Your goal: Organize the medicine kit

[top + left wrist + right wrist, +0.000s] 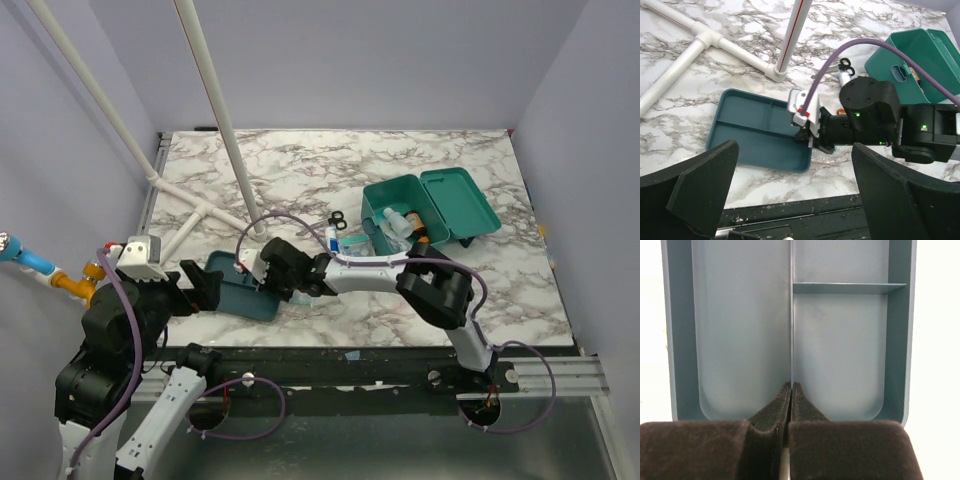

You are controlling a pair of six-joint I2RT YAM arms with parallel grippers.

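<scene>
Down at the right pincer, the jaws are clenched together on the thin middle divider of the divided tray, as far as its wrist view shows. The tray's compartments look bare there. From above, that arm reaches across to the left so that the pincer sits at the tray's right end, and the tray lies flat on the bench near its front-left part. Just to the left the left pincer hangs released, jaws wide apart and grasping nothing, aimed at the tray from the near side. Further out, the medicine kit stands well apart on the right half of the bench, lid swung back and resting open. A few bottles and small items sit inside its deep body. Between tray and kit lie a pair of scissors and some loose packets, too small to name. I judge the job to be roughly midway: some supplies are already in the box, while the tray is on the bench, away from it. The strays need gathering and the lid needs closing.
</scene>
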